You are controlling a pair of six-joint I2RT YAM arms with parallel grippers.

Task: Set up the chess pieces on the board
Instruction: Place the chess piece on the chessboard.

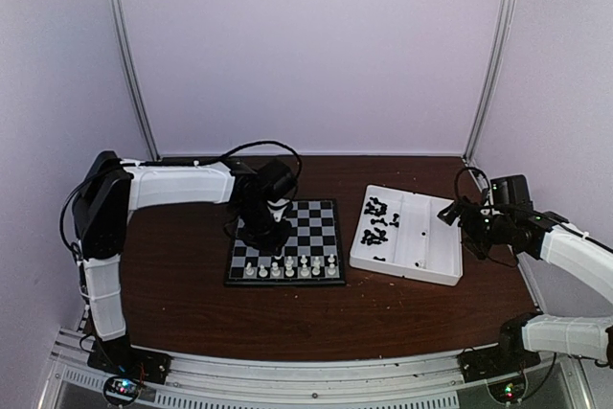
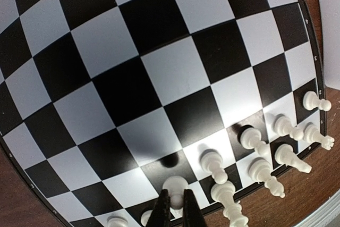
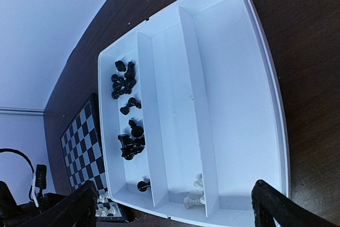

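The board lies at mid-table, with white chess pieces standing in its two near rows. My left gripper hangs over the board's left part, shut on a white pawn. The pawn is just above a black square in the second row, its shadow beneath it. More white pieces stand to its right. Black pieces lie loose in the left compartment of the white tray, and a few white ones in the middle compartment. My right gripper is open above the tray, holding nothing.
The white tray sits right of the board, tilted slightly. The far rows of the board hold no pieces. White walls and metal posts enclose the brown table. The left arm's cable loops behind the board.
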